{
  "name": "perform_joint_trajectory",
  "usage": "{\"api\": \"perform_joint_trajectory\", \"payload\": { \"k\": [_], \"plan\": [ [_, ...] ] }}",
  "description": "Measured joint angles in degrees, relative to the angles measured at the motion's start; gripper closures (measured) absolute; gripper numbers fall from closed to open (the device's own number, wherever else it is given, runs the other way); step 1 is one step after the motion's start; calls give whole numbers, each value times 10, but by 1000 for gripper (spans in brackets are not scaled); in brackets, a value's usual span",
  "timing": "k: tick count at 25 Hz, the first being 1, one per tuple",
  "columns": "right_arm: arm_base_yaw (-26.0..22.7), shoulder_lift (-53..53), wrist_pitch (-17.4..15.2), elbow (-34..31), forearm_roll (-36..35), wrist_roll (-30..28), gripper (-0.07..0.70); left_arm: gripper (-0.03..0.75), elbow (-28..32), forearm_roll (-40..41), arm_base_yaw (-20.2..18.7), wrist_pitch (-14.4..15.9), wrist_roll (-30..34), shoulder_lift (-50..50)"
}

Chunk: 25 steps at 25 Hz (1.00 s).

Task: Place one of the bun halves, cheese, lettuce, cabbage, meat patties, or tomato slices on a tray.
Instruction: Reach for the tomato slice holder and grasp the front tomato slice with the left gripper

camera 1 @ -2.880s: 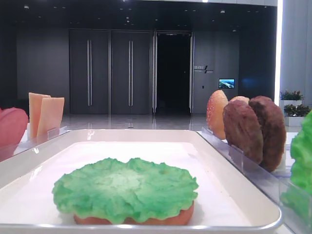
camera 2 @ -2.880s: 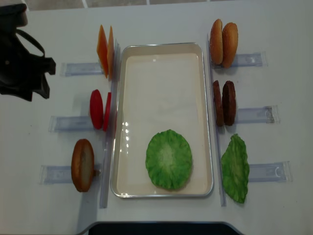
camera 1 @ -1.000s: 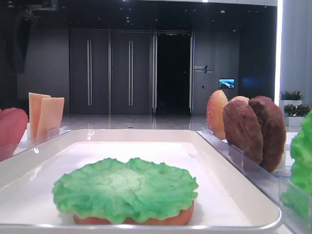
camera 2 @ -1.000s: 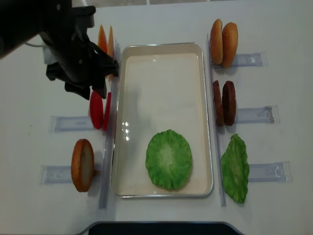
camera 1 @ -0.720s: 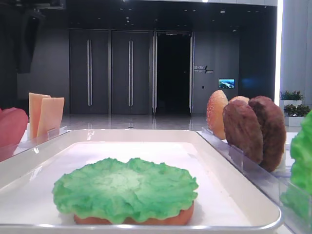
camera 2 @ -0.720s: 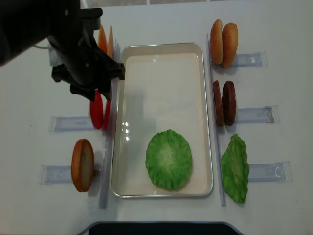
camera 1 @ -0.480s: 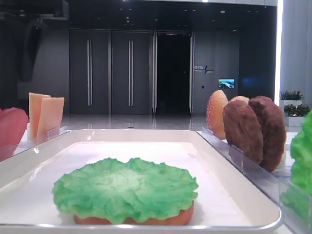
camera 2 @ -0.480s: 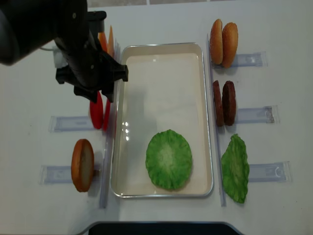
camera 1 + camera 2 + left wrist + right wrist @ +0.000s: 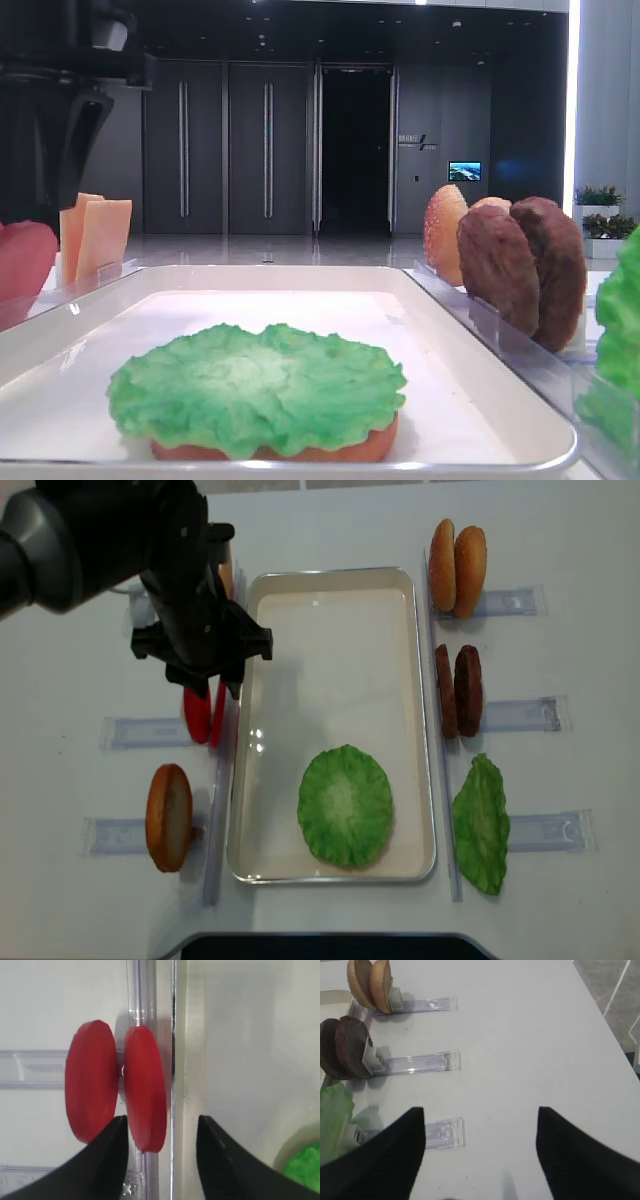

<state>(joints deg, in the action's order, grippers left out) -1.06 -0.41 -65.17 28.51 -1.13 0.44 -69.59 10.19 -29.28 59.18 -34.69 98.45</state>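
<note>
Tomato slices (image 9: 115,1087) stand on edge in a clear rack (image 9: 30,1067) just left of the tray (image 9: 335,660), and we see them only partly from overhead, since the left gripper (image 9: 160,1160) hangs over them, its fingers (image 9: 107,1160) spread with nothing between them. We see a thin orange rim under the lettuce (image 9: 345,805) on the tray without being able to name it, and the right gripper (image 9: 480,1157) shows two dark blurred fingers spread above the table (image 9: 520,1035). Against half a second ago, the left arm has moved further down over the slices and now fills the exterior view's upper left corner.
</note>
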Motion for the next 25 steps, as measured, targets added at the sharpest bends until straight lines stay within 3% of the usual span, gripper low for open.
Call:
{"api": "perform_joint_trajectory", "payload": {
  "k": [25],
  "plan": [
    [0, 0, 0, 0, 0, 0, 150, 367, -2, 52, -6, -3, -4, 57]
  ]
}}
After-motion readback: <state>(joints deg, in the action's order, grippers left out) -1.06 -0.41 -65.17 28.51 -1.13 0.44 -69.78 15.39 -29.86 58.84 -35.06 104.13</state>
